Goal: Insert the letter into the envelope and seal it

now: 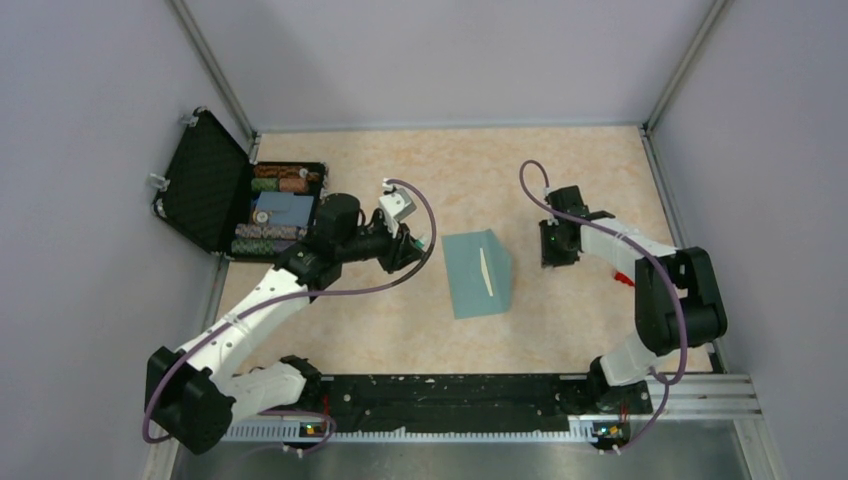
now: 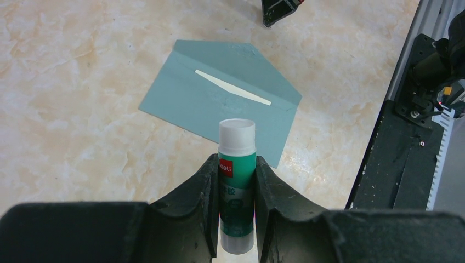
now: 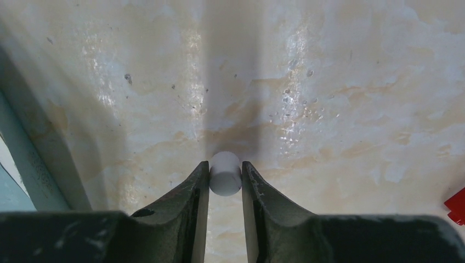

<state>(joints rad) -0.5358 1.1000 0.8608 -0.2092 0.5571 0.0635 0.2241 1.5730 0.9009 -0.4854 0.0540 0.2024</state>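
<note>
Top external view, items listed by size.

1. Table (image 1: 400, 330): beige marbled top, carrying all the items below.
2. Black case (image 1: 205, 185): at 10 o'clock on the table, with its foam-lined lid standing open. The tray holds rows of coloured discs and a blue-grey pad. No writing is legible.
3. Left arm (image 1: 290, 285): reaches in from 7 o'clock, and its wrist ends just at 9 o'clock of the envelope.
4. Right arm (image 1: 640, 270): its wrist sits at 3 o'clock of the envelope, apart from it.
5. Envelope (image 1: 465, 295): teal blue-grey, lying flat at the table's centre between the two wrists. The pointed flap is open. A narrow cream strip (image 2: 233, 87) lies along the mouth.
6. Glue stick (image 2: 237, 143): has a green label and a white uncapped top. A red patch reads "deli" in white; the characters beneath it are partly hidden. The left jaws are clamped narrowly on its barrel, holding it above the table near the envelope's long edge.
7. White cap (image 3: 225, 178): a small cylinder pinched between the right jaws, just over the bare table.
8. Red item (image 3: 456, 205): at 3 o'clock, and its kind cannot be told.
</note>
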